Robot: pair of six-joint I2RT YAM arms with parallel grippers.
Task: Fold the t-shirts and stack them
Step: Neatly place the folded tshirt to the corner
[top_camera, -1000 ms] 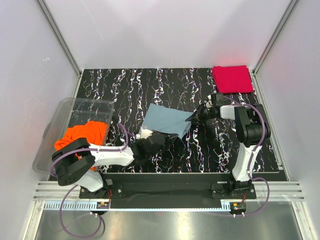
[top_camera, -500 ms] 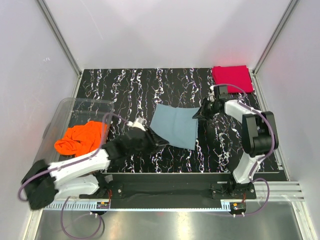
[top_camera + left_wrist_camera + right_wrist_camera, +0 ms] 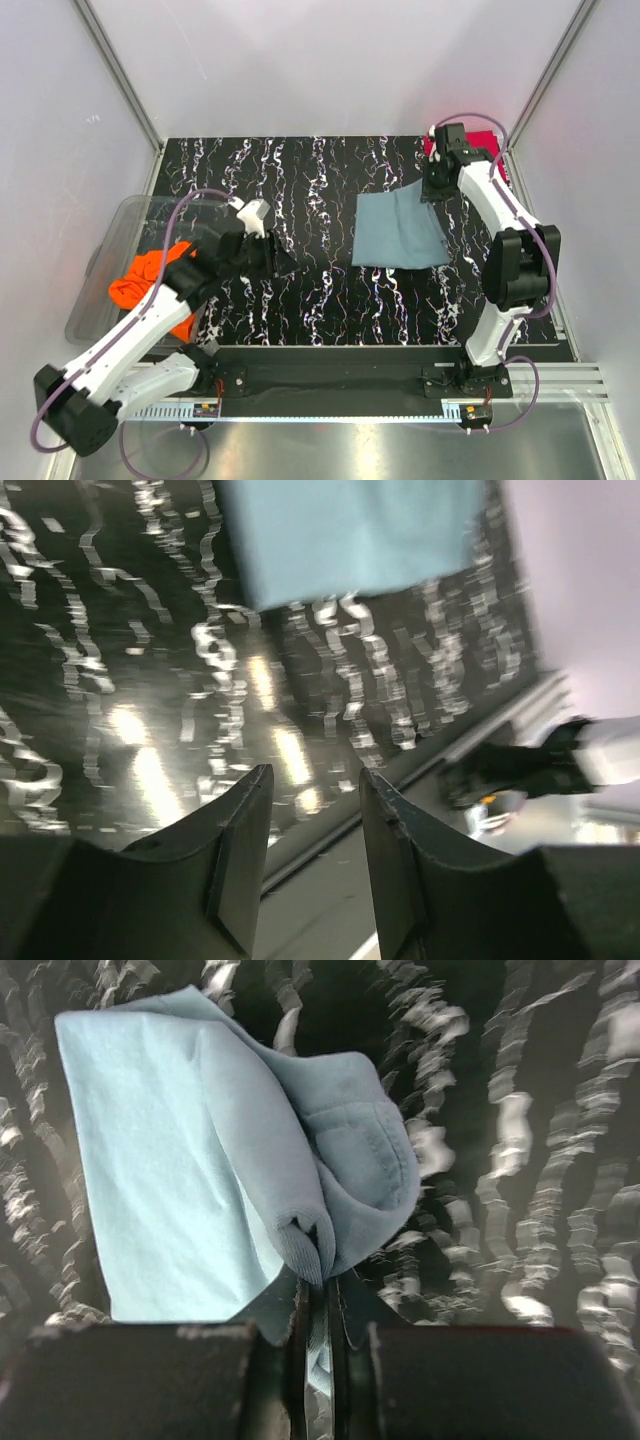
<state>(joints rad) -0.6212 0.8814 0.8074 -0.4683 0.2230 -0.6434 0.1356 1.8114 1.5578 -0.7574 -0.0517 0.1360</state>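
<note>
Top view: the grey-blue t-shirt has slid right across the table since a second ago, and the right gripper is clamped on its far corner. Left wrist: the left gripper has let go, fingers apart and empty. Right wrist: jaws pinching bunched cloth.

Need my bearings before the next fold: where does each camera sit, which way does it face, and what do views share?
Top external: above and behind the arm bases, looking down on the table; both arms show, left gripper and right gripper included.
Left wrist: on the left arm, facing across the table toward the grey-blue t-shirt; its open fingers show.
Right wrist: on the right arm, facing down; its fingers show, shut on that t-shirt.
Shared: all three see the grey-blue t-shirt.
</note>
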